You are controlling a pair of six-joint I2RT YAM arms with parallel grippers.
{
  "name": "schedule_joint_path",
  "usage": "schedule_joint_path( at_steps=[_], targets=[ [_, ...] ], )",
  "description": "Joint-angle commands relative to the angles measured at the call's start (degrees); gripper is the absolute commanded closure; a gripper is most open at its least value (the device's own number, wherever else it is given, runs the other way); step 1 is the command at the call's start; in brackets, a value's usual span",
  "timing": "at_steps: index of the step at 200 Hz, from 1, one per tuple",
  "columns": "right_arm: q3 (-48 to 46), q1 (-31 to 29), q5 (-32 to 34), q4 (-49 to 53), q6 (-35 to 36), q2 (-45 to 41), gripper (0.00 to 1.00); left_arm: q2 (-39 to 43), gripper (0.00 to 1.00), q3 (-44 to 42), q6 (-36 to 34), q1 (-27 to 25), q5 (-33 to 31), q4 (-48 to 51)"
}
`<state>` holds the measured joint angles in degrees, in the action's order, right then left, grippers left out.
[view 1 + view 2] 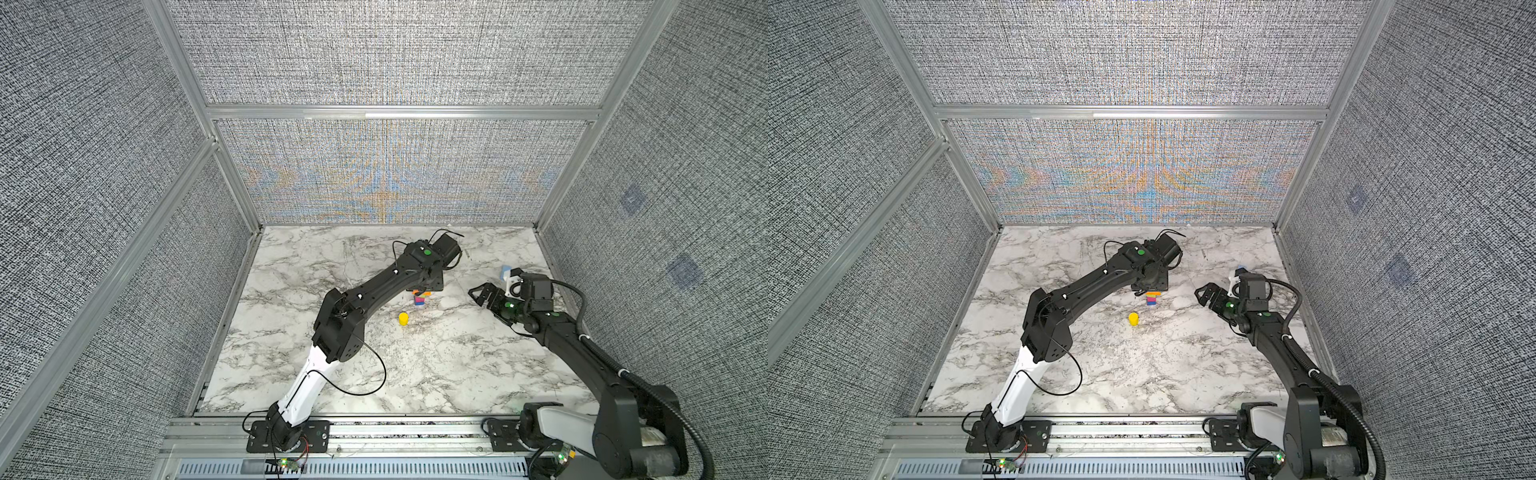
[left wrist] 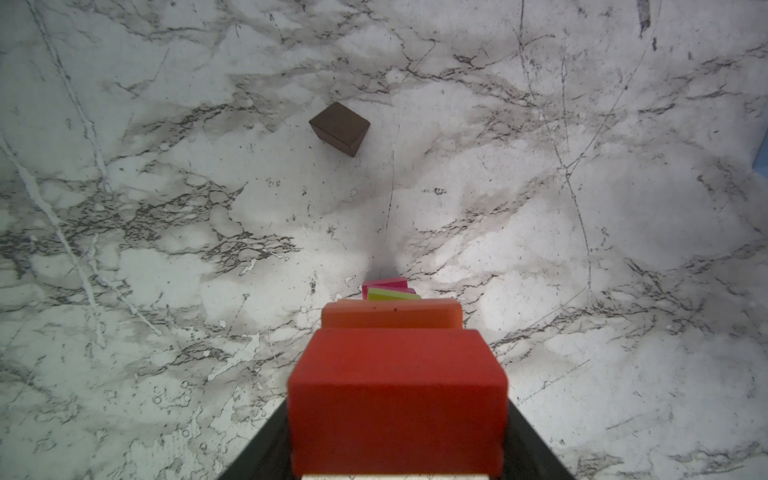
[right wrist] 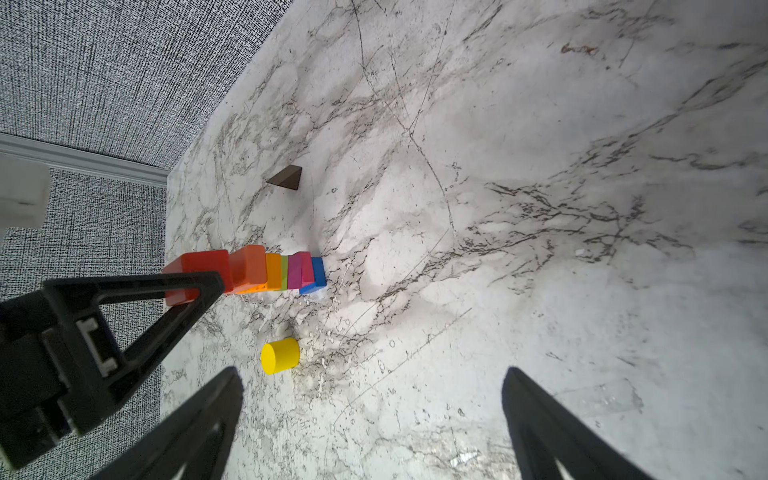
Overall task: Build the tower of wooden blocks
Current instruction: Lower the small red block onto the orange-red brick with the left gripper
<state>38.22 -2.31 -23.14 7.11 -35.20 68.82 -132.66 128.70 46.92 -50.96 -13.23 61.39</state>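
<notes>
**1. Left gripper.** My left gripper [image 3: 199, 282] is at the top of the tower [image 3: 270, 272], with its jaws clamped on the red block [image 2: 397, 399]. In the left wrist view, the red block fills the gap between my two black fingers [image 2: 525, 440]. In the right wrist view, one finger lies flat against the block's side. In both top views, my left arm [image 1: 374, 291] covers the gripper, and only the lower part of the tower shows under the wrist.

**2. Tower.** The tower stands on the marble table [image 1: 415, 365], near the middle and toward the back wall. From the table upward, the order is:
- blue block [image 3: 319, 272]
- pink
- magenta
- yellow-green
- orange
- orange-red block [image 2: 390, 318]
- red block

The red block touches the top of the orange-red block and sits slightly offset from it.

**3. Right gripper.** My right gripper [image 1: 478, 293] has its jaws wide apart and holds nothing. It hovers over the table to the right of the tower, well apart from it, with its fingers pointing toward it.

**4. Loose blocks.**
- The yellow cylinder [image 1: 403, 318] stands upright on the table near the tower, on the side toward my bases.
- The dark brown block [image 2: 340, 129] lies on the table, apart from the tower.
- A light blue block [image 1: 505, 271] shows partly behind my right wrist, near the right wall.
</notes>
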Motion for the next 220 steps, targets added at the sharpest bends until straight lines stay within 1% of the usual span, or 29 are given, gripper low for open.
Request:
schedule_joint_path(
  at_steps=[1,141,220],
  targets=[
    [-0.25,-0.08,-0.35,-0.85,0.02,-0.08,0.01,0.03,0.5,0.23,-1.15,0.07,-1.13,-0.11],
    [-0.34,-0.1,-0.29,-1.05,-0.02,0.27,0.01,-0.67,0.49,0.41,-2.82,0.11,-2.06,-0.57],
    [-0.35,-0.08,-0.16,-1.01,0.13,0.44,0.01,-1.23,0.47,1.21,-3.19,0.16,-2.25,-0.83]
  ],
)
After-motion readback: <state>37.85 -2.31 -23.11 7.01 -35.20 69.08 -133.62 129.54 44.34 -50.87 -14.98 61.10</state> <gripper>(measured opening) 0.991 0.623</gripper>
